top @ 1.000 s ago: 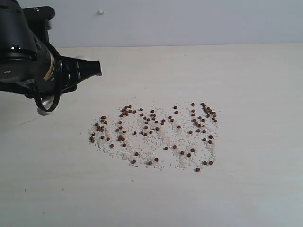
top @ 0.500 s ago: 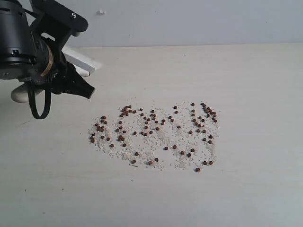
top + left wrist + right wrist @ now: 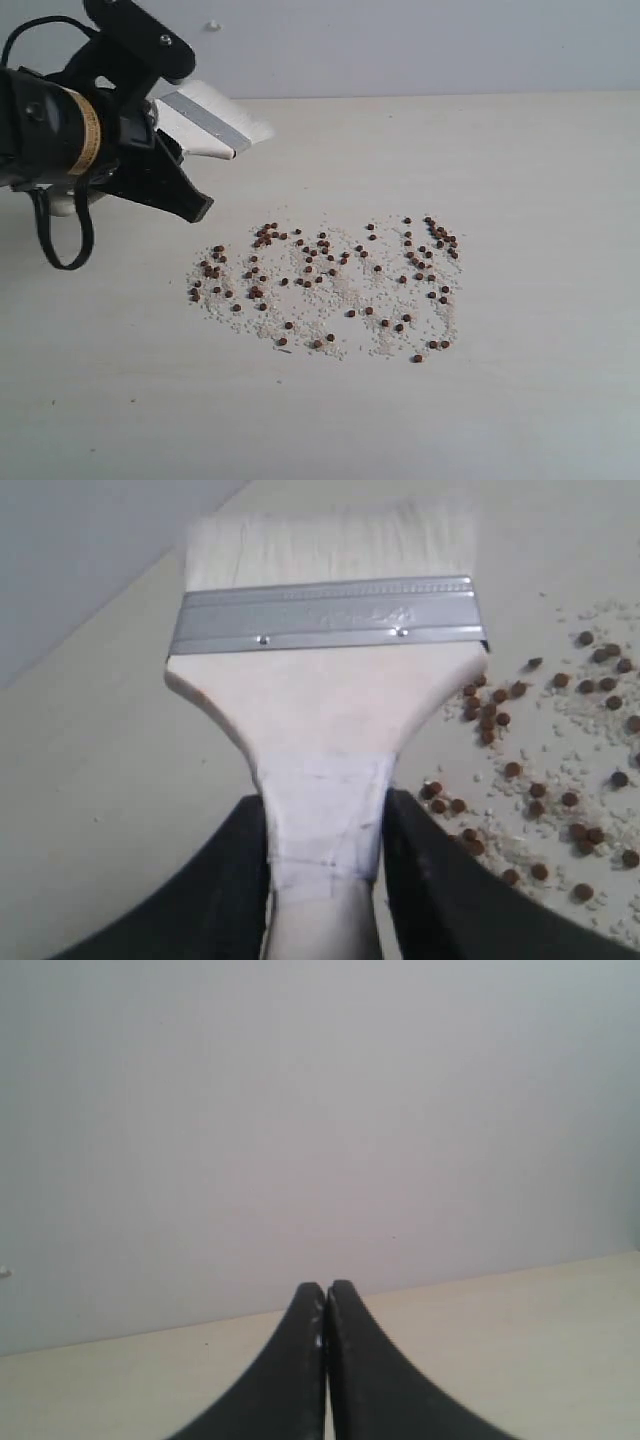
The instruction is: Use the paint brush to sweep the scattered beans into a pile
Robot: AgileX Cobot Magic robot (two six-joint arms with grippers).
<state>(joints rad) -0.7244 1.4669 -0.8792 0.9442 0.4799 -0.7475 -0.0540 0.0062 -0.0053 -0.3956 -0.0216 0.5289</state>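
My left gripper (image 3: 198, 138) is shut on the pale handle of the paint brush (image 3: 213, 122), held above the table at the back left. Its silver band and whitish bristles (image 3: 256, 130) point right, behind and left of the beans. In the left wrist view the black fingers (image 3: 235, 880) clamp the taped handle of the brush (image 3: 325, 710). The beans (image 3: 320, 280), small and reddish-brown, lie scattered among whitish crumbs across a wide patch in the table's middle; some show beside the brush (image 3: 540, 790). No heaped pile shows. My right gripper (image 3: 326, 1290) is shut and empty, out of the exterior view.
The pale wooden table (image 3: 530, 170) runs back to a grey-white wall (image 3: 420, 40). A black cable loop (image 3: 60, 235) hangs under the left arm, and a pale rounded end (image 3: 62, 207) shows behind it.
The left arm has risen and swung right, carrying the brush. The brush head, hidden a second ago, now sticks out with band and bristles showing. The beans have not moved.
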